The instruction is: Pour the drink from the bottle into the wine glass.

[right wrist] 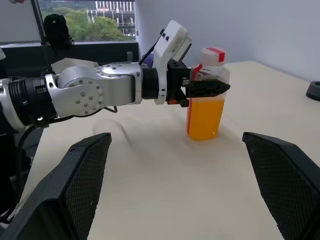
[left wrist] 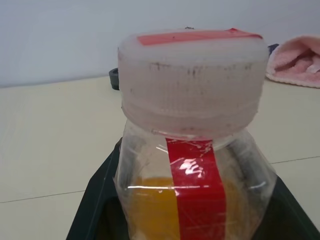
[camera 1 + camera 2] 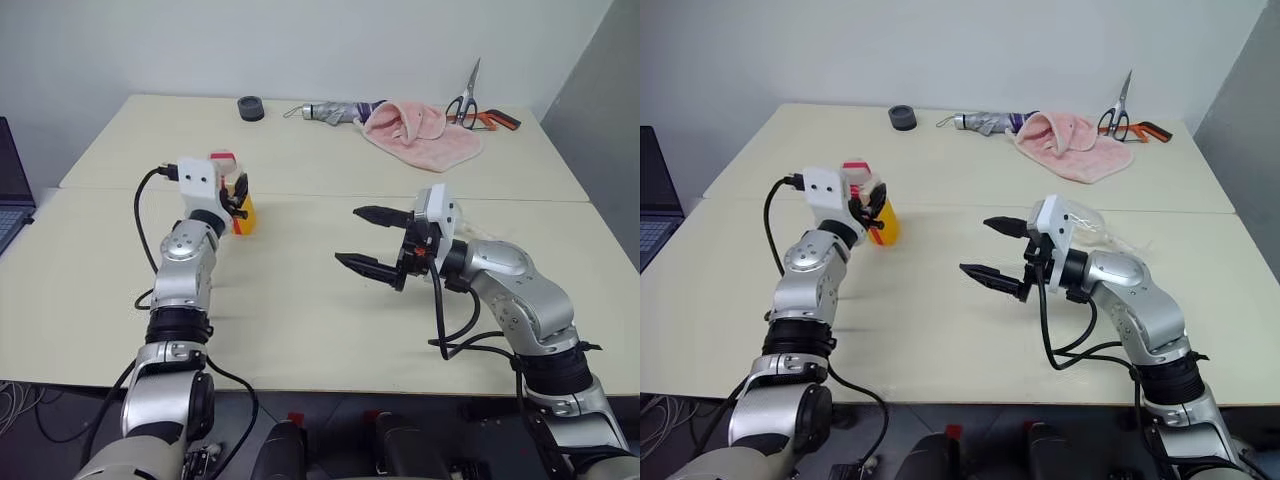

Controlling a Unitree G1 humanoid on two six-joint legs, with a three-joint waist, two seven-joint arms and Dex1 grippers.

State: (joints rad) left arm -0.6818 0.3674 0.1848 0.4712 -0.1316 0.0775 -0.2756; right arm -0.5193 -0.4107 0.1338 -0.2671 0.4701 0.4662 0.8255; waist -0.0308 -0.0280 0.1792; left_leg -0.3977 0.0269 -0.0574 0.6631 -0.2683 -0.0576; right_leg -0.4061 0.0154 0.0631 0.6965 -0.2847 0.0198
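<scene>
One bottle (image 1: 207,95) stands upright on the cream table (image 3: 300,300), toward its left side, well in from the near edge. It is clear plastic with squarish sides, a glossy red strip of label running down one face, and a ribbed whitish screw cap (image 2: 192,82) with red on top. The drink (image 1: 205,117) inside is translucent orange-yellow and fills the lower part.

Two grippers are over the table. The left gripper (image 1: 206,88) has its two black fingers closed tight on the bottle just below the cap, one on each side. The right gripper (image 3: 367,238) hangs above the middle of the table with its textured black fingers spread wide apart and nothing between them, well apart from the bottle.

Along the far edge lie one crumpled pink towel (image 3: 420,128), one pair of scissors (image 3: 466,100) with dark handles, one orange and black tool, one folded umbrella (image 3: 335,111) and one small dark round ring (image 3: 251,108).
</scene>
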